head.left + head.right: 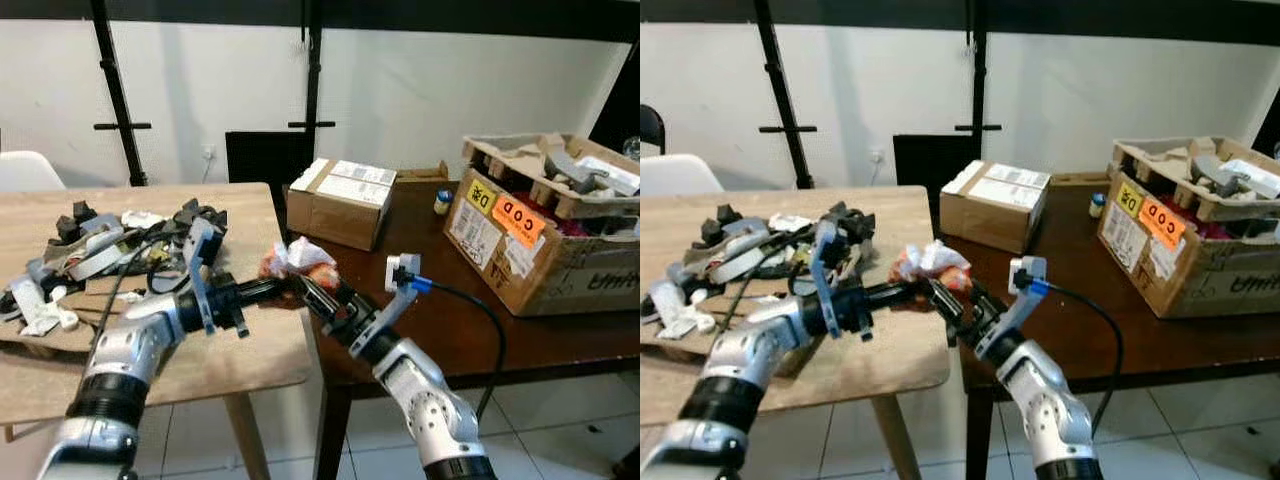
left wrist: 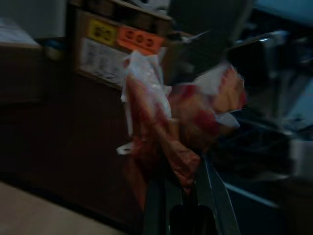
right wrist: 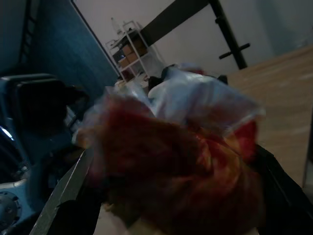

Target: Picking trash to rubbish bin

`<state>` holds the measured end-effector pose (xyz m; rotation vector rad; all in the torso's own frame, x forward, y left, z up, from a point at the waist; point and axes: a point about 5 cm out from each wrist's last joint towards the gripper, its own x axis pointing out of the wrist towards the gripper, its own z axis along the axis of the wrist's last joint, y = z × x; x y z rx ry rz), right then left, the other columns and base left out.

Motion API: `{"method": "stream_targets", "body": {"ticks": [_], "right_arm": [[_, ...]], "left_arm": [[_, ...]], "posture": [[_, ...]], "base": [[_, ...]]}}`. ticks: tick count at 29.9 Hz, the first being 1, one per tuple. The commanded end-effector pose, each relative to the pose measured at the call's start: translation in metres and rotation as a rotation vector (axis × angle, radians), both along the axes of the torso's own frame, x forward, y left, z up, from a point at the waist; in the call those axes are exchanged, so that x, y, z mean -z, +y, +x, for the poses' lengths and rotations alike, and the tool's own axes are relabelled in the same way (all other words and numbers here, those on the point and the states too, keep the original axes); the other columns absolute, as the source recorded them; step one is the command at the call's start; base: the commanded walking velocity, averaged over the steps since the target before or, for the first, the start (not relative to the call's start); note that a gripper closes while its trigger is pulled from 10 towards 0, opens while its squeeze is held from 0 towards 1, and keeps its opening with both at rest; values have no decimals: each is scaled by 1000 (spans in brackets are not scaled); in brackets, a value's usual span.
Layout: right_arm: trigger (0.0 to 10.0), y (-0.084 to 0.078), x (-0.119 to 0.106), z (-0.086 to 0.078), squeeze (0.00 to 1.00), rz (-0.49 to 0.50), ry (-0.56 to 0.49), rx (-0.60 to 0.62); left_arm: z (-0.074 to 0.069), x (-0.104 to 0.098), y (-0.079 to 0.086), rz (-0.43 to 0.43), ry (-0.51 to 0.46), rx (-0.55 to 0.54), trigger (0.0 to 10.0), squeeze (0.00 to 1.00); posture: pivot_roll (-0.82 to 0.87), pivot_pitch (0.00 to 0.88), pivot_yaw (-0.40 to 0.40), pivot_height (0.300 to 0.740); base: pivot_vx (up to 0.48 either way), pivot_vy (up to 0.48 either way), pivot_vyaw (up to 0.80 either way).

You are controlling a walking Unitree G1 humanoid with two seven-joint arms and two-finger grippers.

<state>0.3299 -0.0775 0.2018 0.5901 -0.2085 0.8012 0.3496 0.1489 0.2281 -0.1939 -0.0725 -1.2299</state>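
A crumpled red, orange and white wrapper hangs at the gap between the light wooden table and the dark table. My left gripper reaches in from the left and is shut on the wrapper's lower part; in the left wrist view the wrapper bunches out above its tips. From the right, my right gripper meets it. In the right wrist view its fingers stand wide apart, open, with the wrapper bulging between them.
A heap of black, grey and white scraps lies on cardboard on the wooden table. The dark table carries a small sealed box, a little jar and a large open carton with a COD label. A white chair stands far left.
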Motion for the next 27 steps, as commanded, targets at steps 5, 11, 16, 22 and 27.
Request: {"method": "stream_targets", "body": {"ticks": [5,11,16,22,27], "right_arm": [[10000,6,0,-5,0,10,10,-59],[0,4,-2,-5,0,52,26,-61],[0,1,-2,-6,0,69,29,-57],[0,0,-2,-6,0,76,32,-60],[0,1,-2,-7,0,76,34,-65]], "left_arm": [[-12,0,-15,-25,27,101,0,0],[-14,1,-16,-20,40,100,0,0],[-17,0,-16,-17,51,96,0,0],[-19,1,-17,-8,58,95,0,0],[-20,0,-17,-4,61,91,0,0]], "posture": [[-54,121,-4,740],[-55,121,-2,740],[-54,121,-2,740],[-53,123,0,740],[-51,124,1,740]], "base": [[0,0,0],[0,0,0],[0,0,0],[0,0,0],[0,0,0]]}}
